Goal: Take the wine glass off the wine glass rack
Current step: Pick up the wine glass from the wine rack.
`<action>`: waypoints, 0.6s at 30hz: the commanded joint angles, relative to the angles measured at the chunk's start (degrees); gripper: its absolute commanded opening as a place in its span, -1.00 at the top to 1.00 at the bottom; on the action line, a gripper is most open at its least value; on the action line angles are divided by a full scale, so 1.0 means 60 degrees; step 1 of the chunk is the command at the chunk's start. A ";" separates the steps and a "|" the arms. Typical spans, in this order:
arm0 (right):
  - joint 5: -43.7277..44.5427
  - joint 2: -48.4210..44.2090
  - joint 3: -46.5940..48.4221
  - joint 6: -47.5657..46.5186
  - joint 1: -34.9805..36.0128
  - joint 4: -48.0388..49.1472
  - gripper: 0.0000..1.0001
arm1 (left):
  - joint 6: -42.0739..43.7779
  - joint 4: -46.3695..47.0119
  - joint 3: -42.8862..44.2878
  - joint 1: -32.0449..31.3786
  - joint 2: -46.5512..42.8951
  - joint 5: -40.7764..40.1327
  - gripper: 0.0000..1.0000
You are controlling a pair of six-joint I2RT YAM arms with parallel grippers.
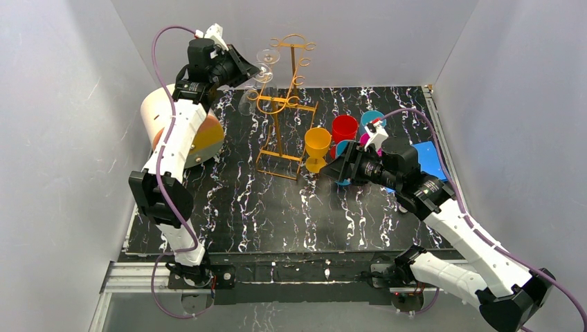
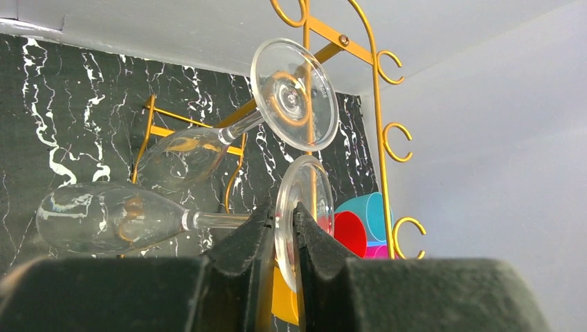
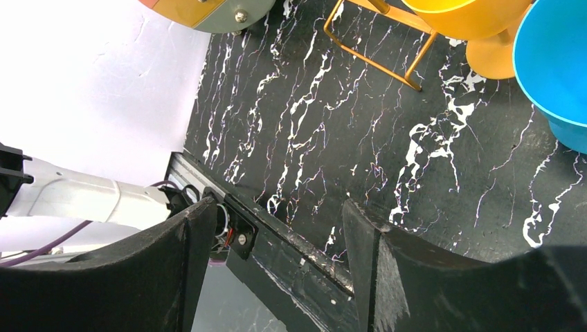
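Presently the left tool (image 2: 284, 235) pinches the foot rim of the wine glass (image 2: 111, 220), which sits directly ahead of it at the wine glass rack (image 2: 379, 83). The glass looks light, slick and brittle, so grip gently; the stem appears a safer hold. The right tool (image 3: 275, 235) is spread and empty.

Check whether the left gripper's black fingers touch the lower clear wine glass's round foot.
Touching. The left wrist view shows both black fingers pressed against the clear wine glass's round foot, no gap either side.

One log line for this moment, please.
left claw: shut on wine glass foot | wine glass: at rack, not yet off | right claw: open, empty
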 commanded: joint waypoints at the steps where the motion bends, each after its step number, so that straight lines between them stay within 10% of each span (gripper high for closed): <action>1: 0.0108 0.0016 0.0193 0.0088 -0.0027 0.0050 -0.50 | 0.0205 -0.0704 0.0012 0.0050 0.0008 -0.0096 0.99; 18: 0.0097 -0.0055 0.0142 0.0160 -0.0027 0.0097 -0.50 | -0.0873 -0.0323 0.0812 0.0147 -0.0064 -0.0023 1.00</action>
